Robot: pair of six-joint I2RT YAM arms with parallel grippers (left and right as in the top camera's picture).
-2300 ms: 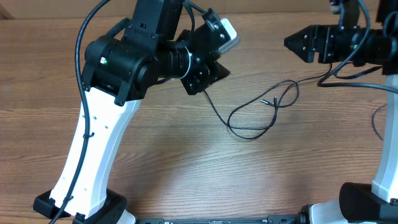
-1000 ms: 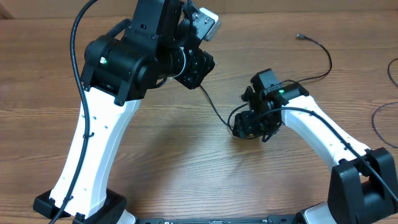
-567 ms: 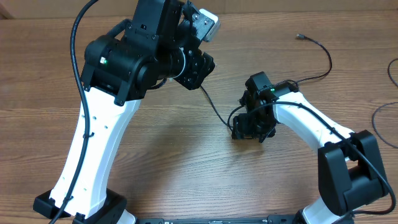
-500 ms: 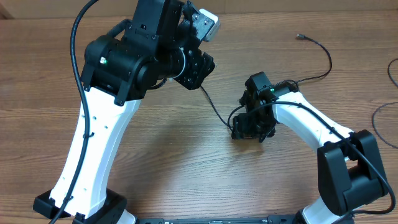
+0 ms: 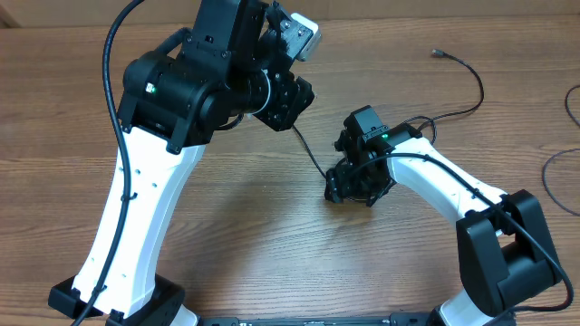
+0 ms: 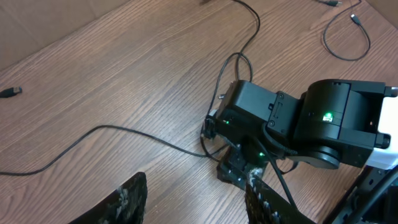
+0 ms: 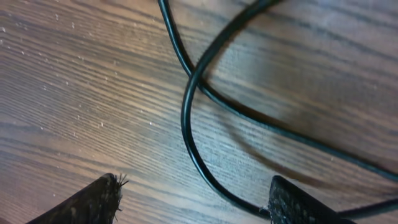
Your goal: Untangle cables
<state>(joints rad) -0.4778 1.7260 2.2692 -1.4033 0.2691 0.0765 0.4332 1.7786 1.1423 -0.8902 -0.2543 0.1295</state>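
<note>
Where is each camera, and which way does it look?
Overhead: above the table, facing straight down; left arm and right arm show.
Left wrist: high on the left arm, facing down at the right arm and cable; own jaws below.
Right wrist: just above the table, facing down at crossed cable strands; own jaw tips below.
Shared: overhead and left wrist both show the right arm over the cable.

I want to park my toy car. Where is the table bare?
The table is bare at the front, between the left arm and right arm. It is crowded by the right hand, over the cables.
</note>
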